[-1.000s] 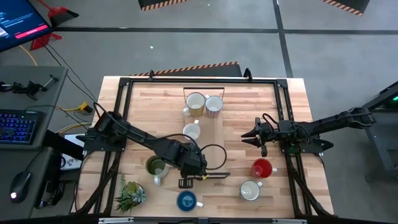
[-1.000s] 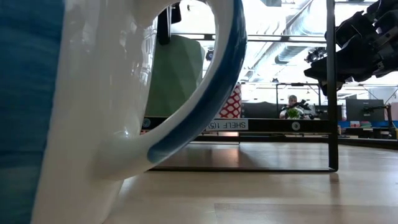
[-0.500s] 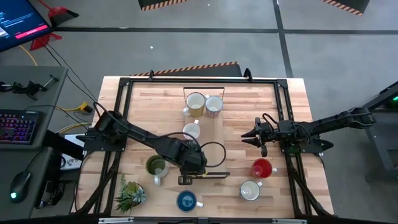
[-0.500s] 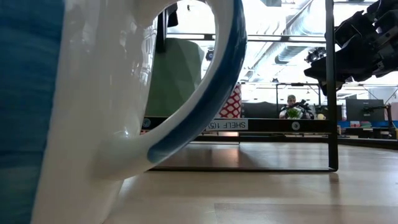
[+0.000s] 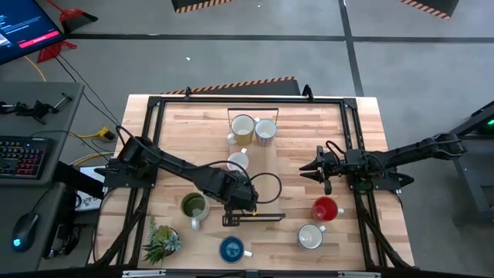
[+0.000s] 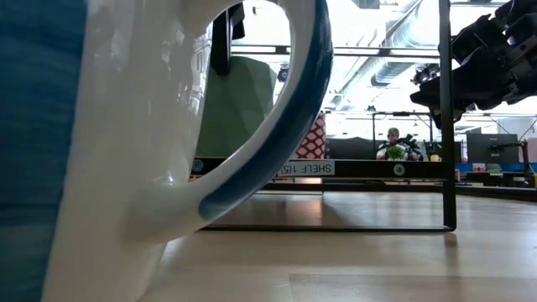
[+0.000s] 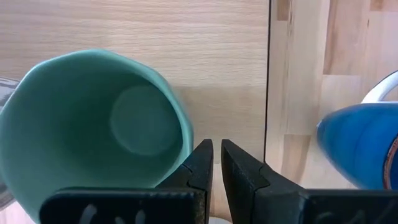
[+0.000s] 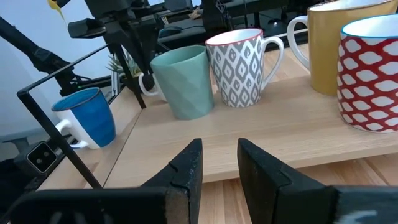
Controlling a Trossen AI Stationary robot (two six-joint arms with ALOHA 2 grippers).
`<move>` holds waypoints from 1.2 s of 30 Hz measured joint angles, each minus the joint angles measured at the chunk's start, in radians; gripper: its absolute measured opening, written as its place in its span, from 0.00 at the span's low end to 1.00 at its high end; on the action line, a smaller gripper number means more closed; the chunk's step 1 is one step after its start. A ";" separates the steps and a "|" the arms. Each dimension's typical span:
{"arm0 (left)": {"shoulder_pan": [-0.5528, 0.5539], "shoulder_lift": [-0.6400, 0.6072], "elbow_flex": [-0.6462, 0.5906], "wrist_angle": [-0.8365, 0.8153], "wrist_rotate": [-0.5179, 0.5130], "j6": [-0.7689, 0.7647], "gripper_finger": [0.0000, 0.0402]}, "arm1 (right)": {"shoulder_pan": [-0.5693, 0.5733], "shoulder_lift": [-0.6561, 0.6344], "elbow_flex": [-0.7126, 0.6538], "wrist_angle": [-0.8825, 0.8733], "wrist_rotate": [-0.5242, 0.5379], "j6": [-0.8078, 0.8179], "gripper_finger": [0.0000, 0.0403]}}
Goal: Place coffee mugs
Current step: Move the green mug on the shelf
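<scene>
I had the left tool (image 7: 211, 163) pinching the teal mug (image 7: 93, 127) mid-counter (image 5: 293, 232). Right tool (image 5: 303, 170) hung partly spread near the right edge.

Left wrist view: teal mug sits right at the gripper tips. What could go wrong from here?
1. The left gripper is nearly closed at the very edge of the teal mug. What it pinches is hidden, so the mug may tip or slip.
2. The black rail and the blue mug lie close beside it, so a sideways move could clip either.
3. The grey-patterned mug stands close by and could get nudged.
</scene>
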 joint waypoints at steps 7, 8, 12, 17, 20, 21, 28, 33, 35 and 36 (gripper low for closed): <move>0.002 0.000 0.000 -0.022 -0.010 0.001 0.06 | 0.000 0.000 0.000 -0.002 0.000 0.000 0.21; 0.002 0.000 0.000 -0.027 -0.016 0.001 0.06 | 0.000 0.000 0.000 -0.002 0.000 0.000 0.21; 0.006 0.000 0.000 -0.036 -0.034 0.001 0.06 | 0.000 0.000 0.000 -0.003 0.000 0.000 0.21; 0.019 0.000 0.000 -0.047 -0.047 0.002 0.06 | 0.000 0.000 0.000 -0.003 0.000 0.005 0.21; 0.027 0.000 0.000 -0.048 -0.048 0.011 0.06 | 0.000 0.000 0.000 -0.003 0.000 0.008 0.21; 0.029 0.000 0.000 -0.048 -0.048 0.014 0.06 | 0.000 0.000 0.000 -0.003 0.000 0.008 0.21; 0.036 0.000 0.000 -0.048 -0.048 0.028 0.06 | 0.000 0.000 0.000 -0.003 -0.014 0.008 0.21; 0.036 0.000 0.000 -0.050 -0.050 0.036 0.06 | 0.000 0.000 0.000 -0.003 -0.016 0.008 0.21; 0.036 0.000 0.000 -0.050 -0.050 0.037 0.06 | 0.000 0.000 0.000 -0.003 -0.018 0.008 0.21; 0.036 0.000 0.000 -0.050 -0.050 0.038 0.06 | 0.000 0.000 0.000 -0.003 -0.018 0.008 0.21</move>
